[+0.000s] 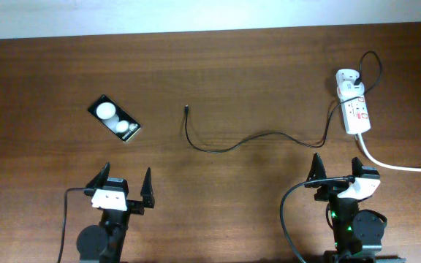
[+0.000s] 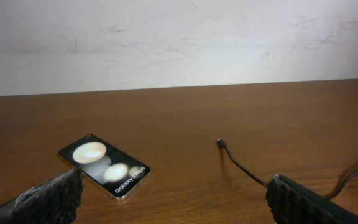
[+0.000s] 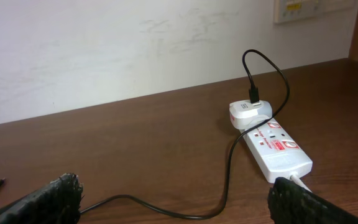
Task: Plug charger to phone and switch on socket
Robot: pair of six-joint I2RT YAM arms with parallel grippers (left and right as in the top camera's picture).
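Holds left hand [image 1: 127, 173] and right hand [image 1: 335, 162] open wide, gripping nothing, above brown wooden tabletop [image 1: 254, 66]. Shows flat black rectangular phone with two white discs [image 1: 115, 119] ahead-left of left hand; thin black charger cable [image 1: 225, 146] loose between the hands, plug tip [image 1: 186, 109] apart from phone; white oblong power strip [image 1: 355, 109] just ahead-right of right hand, white adapter [image 1: 348, 79] plugged in.

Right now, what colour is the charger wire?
Black; the charger cable shows best in the right wrist view.

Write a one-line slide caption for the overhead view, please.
Left gripper and right gripper, jaws open, face the phone, the charger and the socket.
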